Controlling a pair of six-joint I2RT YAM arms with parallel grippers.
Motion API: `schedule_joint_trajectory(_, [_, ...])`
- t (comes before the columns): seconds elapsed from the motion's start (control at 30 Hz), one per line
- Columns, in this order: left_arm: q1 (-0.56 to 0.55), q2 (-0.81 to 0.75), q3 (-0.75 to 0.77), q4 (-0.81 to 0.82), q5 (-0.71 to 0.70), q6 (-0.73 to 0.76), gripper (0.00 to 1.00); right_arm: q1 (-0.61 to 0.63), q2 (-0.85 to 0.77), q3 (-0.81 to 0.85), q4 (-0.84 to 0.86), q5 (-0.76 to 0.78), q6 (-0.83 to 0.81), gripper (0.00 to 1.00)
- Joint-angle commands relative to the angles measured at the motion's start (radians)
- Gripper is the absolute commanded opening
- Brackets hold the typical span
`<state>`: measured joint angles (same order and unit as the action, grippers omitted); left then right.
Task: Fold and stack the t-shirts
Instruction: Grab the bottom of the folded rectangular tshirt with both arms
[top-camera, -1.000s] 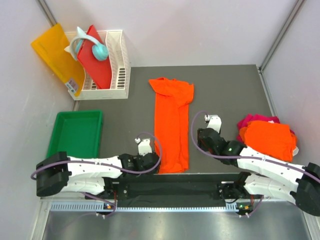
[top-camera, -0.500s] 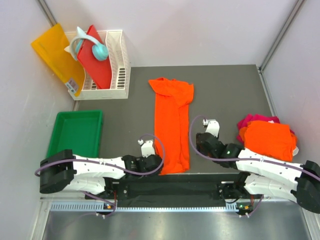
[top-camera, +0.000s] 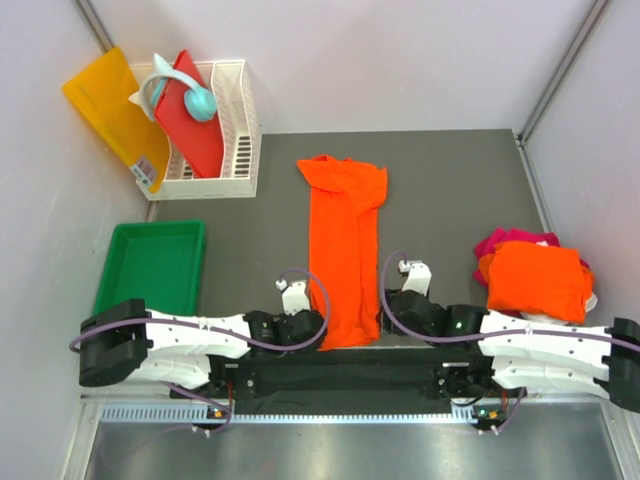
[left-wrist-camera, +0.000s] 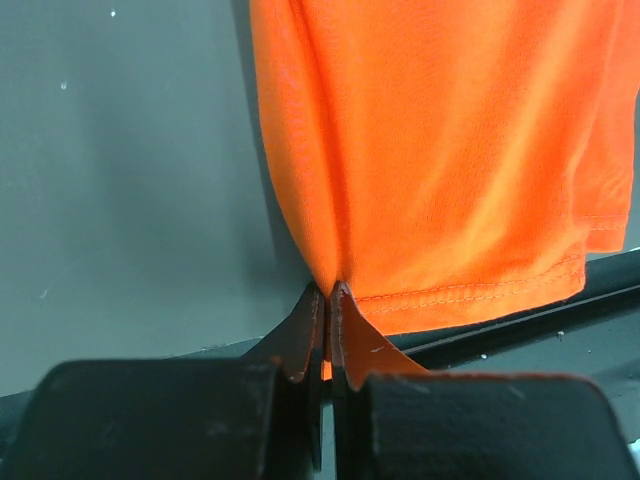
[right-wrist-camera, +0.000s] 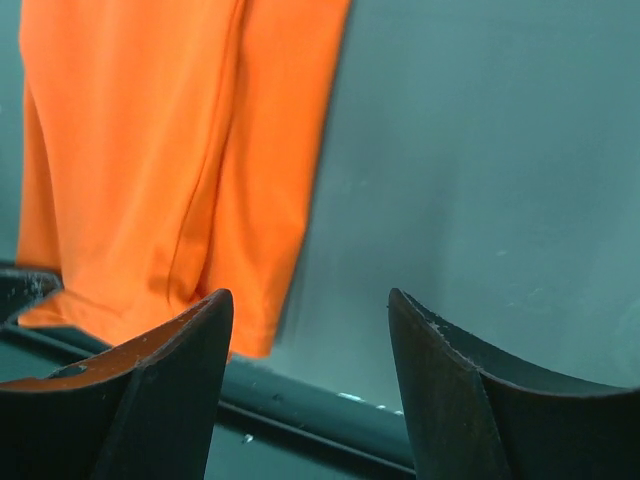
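From above, we see the orange t-shirt, folded into a long strip, on the desk, with folded shirts stacked at right. Left wrist: the left jaws are clamped on its near-left hem corner. Right wrist: the right jaws stand apart beside the near-right corner. We judge they must close there before the hem folds forward.

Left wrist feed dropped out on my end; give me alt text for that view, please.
The left pincer is shut on the near hem corner of the orange t-shirt, with cloth pinched between its jaws. The shirt stretches away, lying on the dark grey table.
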<state>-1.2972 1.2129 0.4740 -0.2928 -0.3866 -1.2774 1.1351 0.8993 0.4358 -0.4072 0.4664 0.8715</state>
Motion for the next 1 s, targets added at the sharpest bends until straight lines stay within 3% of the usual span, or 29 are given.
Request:
schedule_joint_trajectory(0.0, [-0.011, 0.010, -0.014, -0.058, 0.017, 0.000, 0.00, 0.093, 0.073, 0.027, 0.057, 0.020, 0.072, 0.63])
schedule_joint_trajectory(0.23, [-0.011, 0.013, -0.009, -0.065, 0.023, 0.006, 0.00, 0.192, 0.254, 0.102, 0.093, 0.046, 0.107, 0.63])
schedule_joint_trajectory(0.6, [-0.010, -0.036, -0.035, -0.085, 0.018, -0.010, 0.00, 0.201, 0.268, 0.073, 0.077, 0.074, 0.176, 0.60])
schedule_joint_trajectory(0.87, [-0.010, -0.016, -0.025, -0.080, 0.017, -0.002, 0.00, 0.203, 0.289, 0.052, 0.054, 0.067, 0.219, 0.46])
schedule_joint_trajectory(0.97, [-0.010, -0.009, -0.021, -0.077, 0.018, -0.002, 0.00, 0.201, 0.300, 0.029, 0.071, 0.045, 0.236, 0.45])
